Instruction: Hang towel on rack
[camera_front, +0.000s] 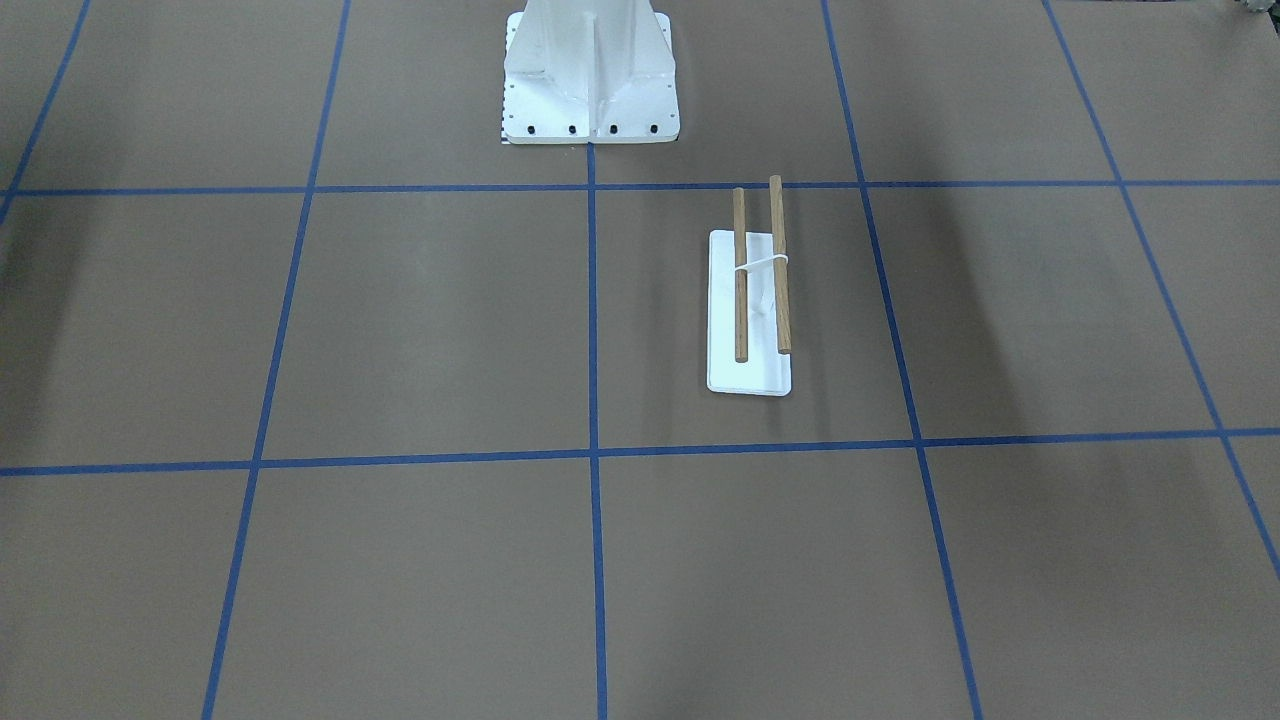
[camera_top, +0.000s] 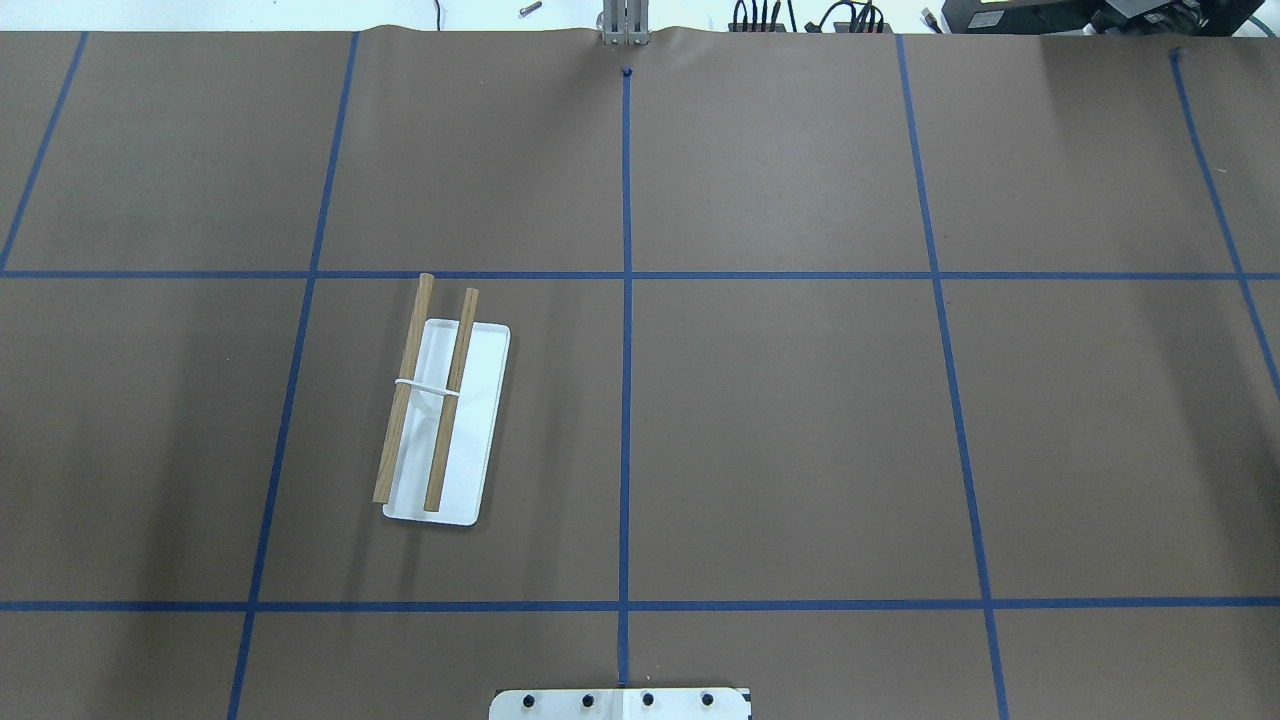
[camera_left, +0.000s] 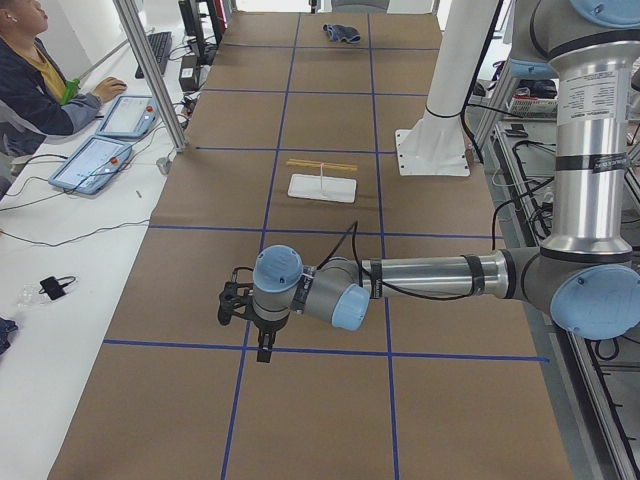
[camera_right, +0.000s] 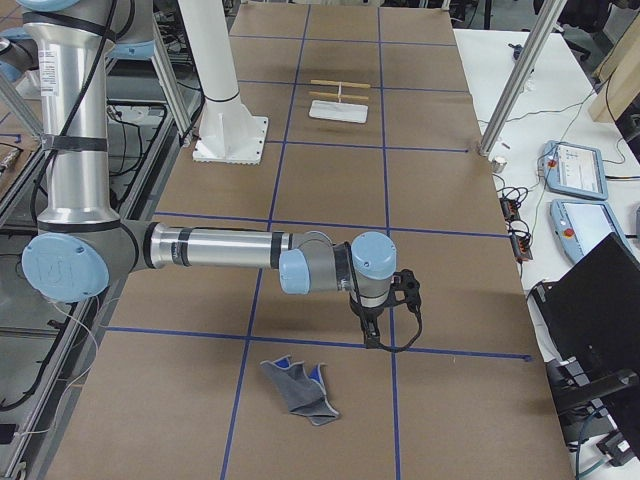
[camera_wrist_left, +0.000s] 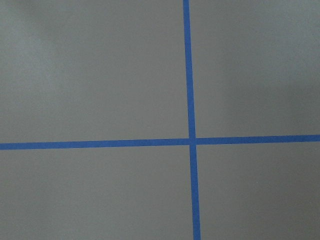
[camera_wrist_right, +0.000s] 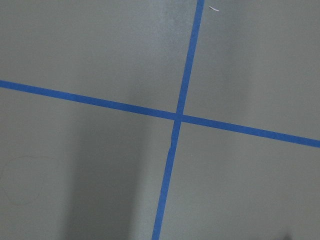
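Observation:
The rack (camera_front: 779, 270) has two wooden rods on a white base, standing on the table's left half; it also shows in the overhead view (camera_top: 412, 390) and small in both side views (camera_left: 322, 187) (camera_right: 340, 110). The towel (camera_right: 300, 390) lies crumpled, grey with blue showing, on the table's right end; it is a small dark lump in the left side view (camera_left: 340, 33). My left gripper (camera_left: 263, 350) hangs over the left end, far from the rack. My right gripper (camera_right: 372, 335) hangs just beyond the towel. I cannot tell if either is open.
Brown paper with a blue tape grid (camera_top: 626, 400) covers the table. The robot's white pedestal (camera_front: 590, 80) stands at mid-table. An operator (camera_left: 35, 80) with tablets sits along the far side. Both wrist views show only paper and tape crossings (camera_wrist_left: 191, 141) (camera_wrist_right: 177, 117).

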